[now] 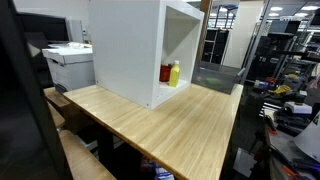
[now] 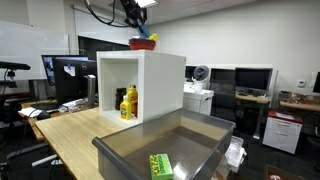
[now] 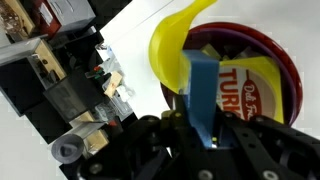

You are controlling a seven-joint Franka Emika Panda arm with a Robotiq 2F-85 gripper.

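Blue flat strip (image 3: 203, 90) sits clamped in the claw (image 3: 204, 128), over a glossy round red bowl (image 3: 272, 70) and a curved yellow shell (image 3: 168, 50), atop the white cabinet (image 2: 160, 90).

A light wooden tabletop (image 1: 170, 125) stands in an office with plain white walls (image 2: 230, 35), a white lidded box and dark flat monitors (image 2: 252, 78).

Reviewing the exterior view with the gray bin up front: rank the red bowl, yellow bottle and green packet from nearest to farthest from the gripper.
From the gripper:
1. The red bowl, on top of the cabinet, right under the gripper.
2. The yellow bottle, inside the cabinet below.
3. The green packet, in the gray bin up front.
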